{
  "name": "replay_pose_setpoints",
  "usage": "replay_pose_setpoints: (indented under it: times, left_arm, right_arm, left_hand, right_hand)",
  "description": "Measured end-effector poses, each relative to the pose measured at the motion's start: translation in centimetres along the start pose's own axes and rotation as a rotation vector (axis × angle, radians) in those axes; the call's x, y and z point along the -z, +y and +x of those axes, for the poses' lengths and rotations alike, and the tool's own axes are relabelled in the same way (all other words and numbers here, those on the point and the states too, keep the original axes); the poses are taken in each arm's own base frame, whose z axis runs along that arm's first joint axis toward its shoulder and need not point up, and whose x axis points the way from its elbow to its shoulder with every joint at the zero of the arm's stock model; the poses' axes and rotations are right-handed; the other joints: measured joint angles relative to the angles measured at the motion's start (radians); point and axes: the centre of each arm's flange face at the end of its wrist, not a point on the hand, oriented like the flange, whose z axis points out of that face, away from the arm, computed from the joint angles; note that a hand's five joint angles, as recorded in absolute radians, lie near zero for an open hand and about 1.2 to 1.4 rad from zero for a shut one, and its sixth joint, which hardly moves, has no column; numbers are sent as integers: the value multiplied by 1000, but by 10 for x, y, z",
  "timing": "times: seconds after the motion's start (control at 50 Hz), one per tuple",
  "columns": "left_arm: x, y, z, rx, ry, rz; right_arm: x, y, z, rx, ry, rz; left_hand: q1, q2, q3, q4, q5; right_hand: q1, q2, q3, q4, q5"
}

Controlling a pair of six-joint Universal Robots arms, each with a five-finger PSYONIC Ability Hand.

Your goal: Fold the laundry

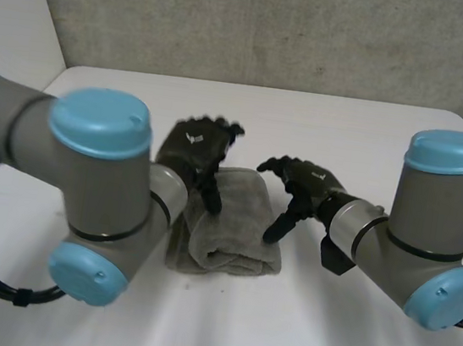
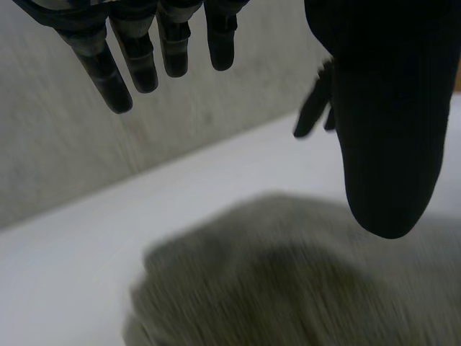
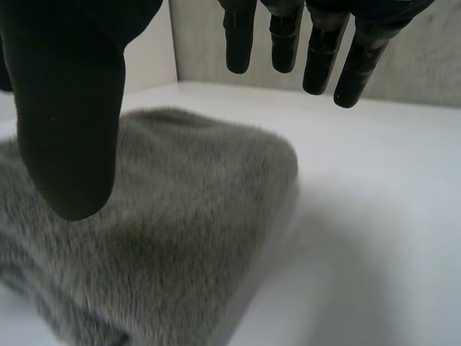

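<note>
No words or numbers can be read. A small white mark (image 1: 193, 137) sits on the left hand (image 1: 185, 151), too small to make out.

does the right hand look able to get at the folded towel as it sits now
Probably yes. The right hand hangs open just beside the towel, with only bare table between its fingertips and the cloth. The left hand is over the towel's opposite side, clear of that approach.

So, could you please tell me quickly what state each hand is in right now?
Left hand: open, fingers straight, holding nothing, above the grey towel.
Right hand: open, holding nothing, by the towel's edge.
</note>
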Motion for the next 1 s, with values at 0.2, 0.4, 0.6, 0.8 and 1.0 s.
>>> replay_pose_setpoints:
  times: [0.2, 0.4, 0.6, 0.8, 1.0]
  left_arm:
    - [-7, 49, -8, -39, -38, -160]
    - [-4, 66, -28, -229, -64, -222]
    - [2, 34, -25, -253, -59, -119]
    - [42, -93, -40, -133, -127, 194]
    - [99, -155, -89, 54, -239, 225]
  right_arm:
    - [-16, 22, -2, 130, -7, -51]
    - [-30, 45, -23, 310, -36, -80]
    - [-13, 3, -33, 436, 42, 36]
    - [59, -128, -26, 422, 297, 426]
    - [116, -159, -8, 384, 484, 426]
  left_hand:
    - [0, -1, -1, -1, -3]
    - [-4, -3, -2, -3, -3]
    - [0, -3, -2, -3, -3]
    - [42, 38, 35, 35, 29]
    - [37, 31, 31, 32, 27]
  right_hand:
    - [0, 0, 0, 0, 0]
    - [0, 0, 0, 0, -5]
    - [0, 0, 0, 0, -6]
    - [0, 0, 0, 0, -7]
    - [0, 0, 0, 0, -7]
